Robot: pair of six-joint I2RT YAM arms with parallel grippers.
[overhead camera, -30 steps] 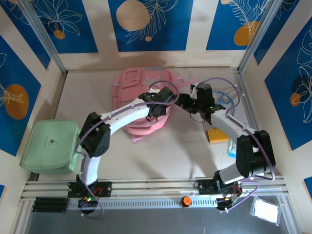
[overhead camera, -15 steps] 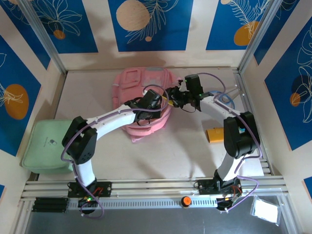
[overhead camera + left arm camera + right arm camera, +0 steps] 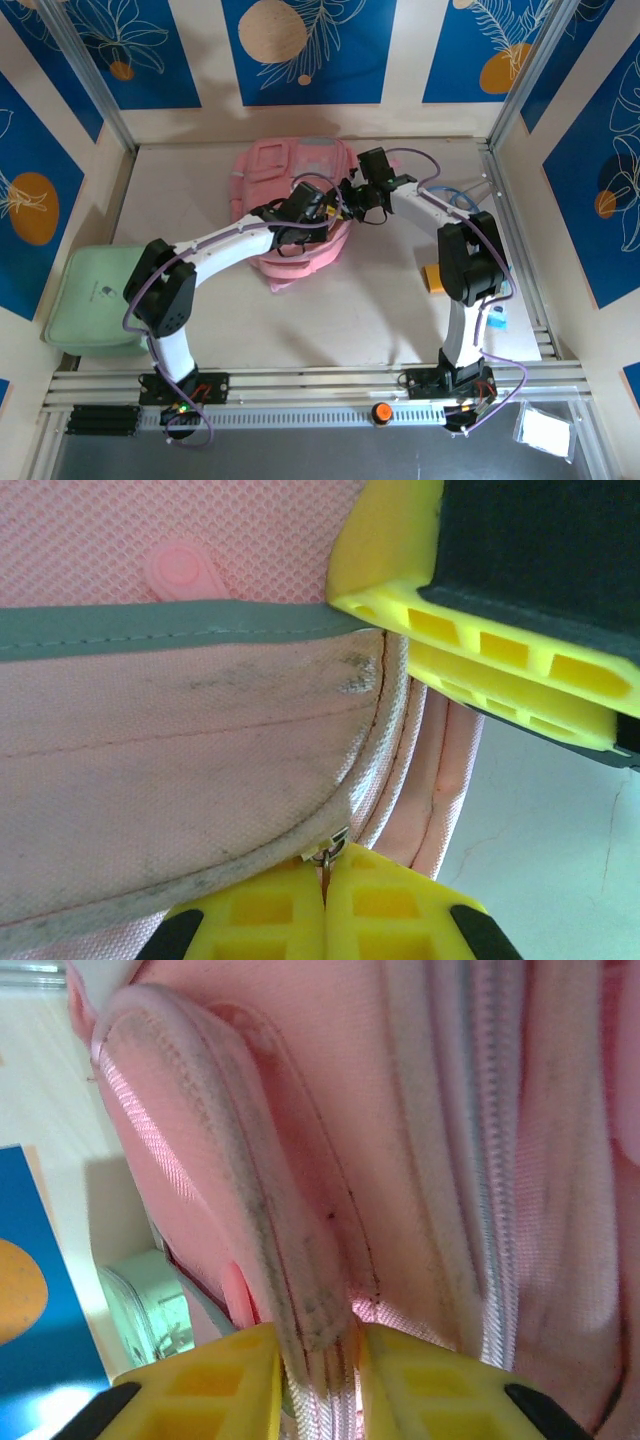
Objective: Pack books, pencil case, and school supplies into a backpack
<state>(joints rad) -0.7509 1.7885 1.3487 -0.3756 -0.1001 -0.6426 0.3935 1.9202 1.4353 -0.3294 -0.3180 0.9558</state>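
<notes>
**Backpack gripped from two sides at the rear centre of the tabletop**

The backpack is found lying flat at the rear centre of the tabletop, near the back wall. It is made of pink fabric. Stitched front pockets are seen from above. A mesh panel and a grey trim band are seen close up. Grey scuff marks are noted on the paler panel below the trim and along the padded seams.

The left tool and the right tool are placed close together at the backpack's right edge. From above, the tips are too small for their state to be judged.

In the left wrist view, the left tool's yellow fingers are pressed together, and a small metal zipper pull is nipped between their tips. The right tool's yellow finger is seen at the upper right of this view, against the backpack's edge.

In the right wrist view, the right tool's fingers are closed on a padded ridge of the backpack beside the zipper tape. The gap between them is filled by fabric.

The overhead view records the surroundings. A mint-green case lies at the left edge, well apart from the backpack. A flat orange-yellow item is partly hidden behind the right arm. A small blue item lies near the right edge.
</notes>
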